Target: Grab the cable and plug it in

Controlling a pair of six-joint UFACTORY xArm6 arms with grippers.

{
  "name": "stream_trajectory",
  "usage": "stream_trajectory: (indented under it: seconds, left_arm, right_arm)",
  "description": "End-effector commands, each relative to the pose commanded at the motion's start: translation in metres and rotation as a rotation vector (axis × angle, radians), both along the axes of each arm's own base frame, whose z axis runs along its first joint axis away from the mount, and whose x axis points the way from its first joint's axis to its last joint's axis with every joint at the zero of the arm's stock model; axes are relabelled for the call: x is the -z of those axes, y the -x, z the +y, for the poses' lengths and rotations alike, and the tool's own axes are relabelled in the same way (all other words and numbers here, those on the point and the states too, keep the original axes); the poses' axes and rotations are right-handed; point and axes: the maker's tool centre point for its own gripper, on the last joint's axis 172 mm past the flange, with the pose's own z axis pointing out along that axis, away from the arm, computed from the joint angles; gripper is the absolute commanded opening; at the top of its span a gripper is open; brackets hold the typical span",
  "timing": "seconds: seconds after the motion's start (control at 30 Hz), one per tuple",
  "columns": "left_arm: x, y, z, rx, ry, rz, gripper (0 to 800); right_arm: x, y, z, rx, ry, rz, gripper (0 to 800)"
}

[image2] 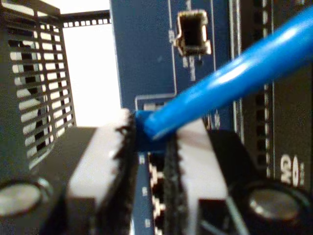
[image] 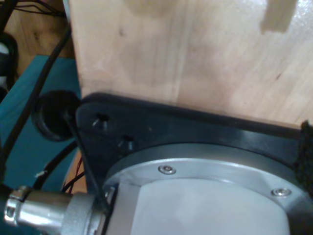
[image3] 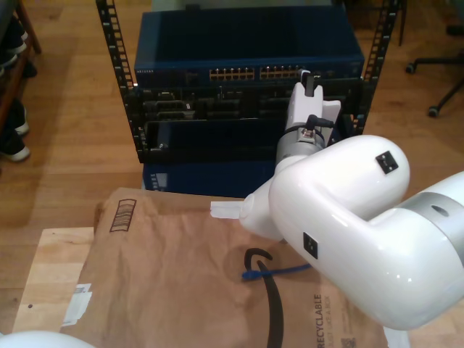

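Clamped in my second claw (image2: 149, 142), the thin bright-blue ethernet cable (image2: 230, 81) has its booted end pinched between the toothed pads, facing the dark-blue rack-mounted network switch (image3: 246, 51) just short of a small metal-rimmed port (image2: 192, 33). A skewed plug could jam against the rim and slip in the pads, while the trailing end (image3: 272, 272) on the brown paper packaging (image3: 181, 290) may snag. My first claw is open; its camera looks at a pale wooden table (image: 195, 58) and a black base plate (image: 186, 129).

Thin bright-blue cable (image2: 230, 78), one end pinched between ridged pads beside a rack port; its other blue plug end (image3: 250, 276) lies on brown paper nearby.
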Motion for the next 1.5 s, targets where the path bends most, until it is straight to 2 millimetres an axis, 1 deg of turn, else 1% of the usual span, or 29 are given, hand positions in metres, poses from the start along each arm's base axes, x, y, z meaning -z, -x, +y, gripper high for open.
stream_trajectory:
  seconds: [0.53,0.97,1.03,1.1,1.13,1.27,1.5]
  left_arm:
    - [0.0000,0.0002,-0.0001,-0.002,0.000,0.000,800]
    - [0.0000,0.0000,0.0000,0.000,0.000,0.000,800]
    - [0.0000,0.0000,0.0000,-0.001,0.000,0.001,800]
    - [0.0001,0.0000,0.0004,-0.001,-0.002,0.001,800]
    - [0.0000,0.0000,0.0000,0.000,0.000,0.000,800]
    - [0.0000,0.0002,-0.0001,-0.002,0.000,0.000,800]
    - [0.0001,0.0000,0.0004,0.000,-0.002,0.000,800]
  right_arm:
    - [0.0013,-0.0007,-0.0019,0.003,0.002,0.002,0]
    - [-0.0019,-0.0052,-0.0006,0.005,-0.006,-0.011,0]
    - [-0.0009,-0.0066,0.0002,0.005,-0.007,-0.012,0]
    - [0.0011,-0.0071,-0.0018,0.008,-0.005,-0.009,0]
    - [0.0021,-0.0080,-0.0059,0.014,-0.004,-0.008,0]
    - [0.0041,-0.0087,-0.0090,0.018,-0.003,-0.005,0]
    - [0.0068,-0.0065,-0.0079,0.015,-0.001,0.001,0]
